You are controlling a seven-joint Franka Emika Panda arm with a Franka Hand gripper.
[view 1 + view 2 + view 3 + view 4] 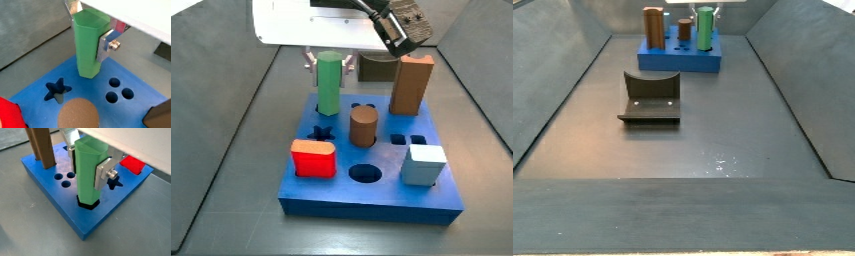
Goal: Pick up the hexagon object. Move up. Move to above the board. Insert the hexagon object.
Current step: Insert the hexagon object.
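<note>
The hexagon object, a slim light-green peg (329, 85), is held upright at the far left corner of the board, a thick blue block (372, 203). Its lower end is just above the dark hexagon hole (89, 205). The peg shows in both wrist views (89, 47) (89, 178) and in a side view (706, 28). My gripper (87, 170) is shut on its upper half. One silver finger (103, 173) presses one side and the other finger (69, 142) shows behind. The gripper (89, 35) hangs directly over the board (90, 95).
On the board stand a tall brown rectangular block (412, 85), a brown cylinder (364, 127), a red block (314, 158) and a pale cube (422, 165). A star hole (58, 89), small holes (119, 92) and a round hole (366, 174) are open. The fixture (651, 97) stands mid-floor.
</note>
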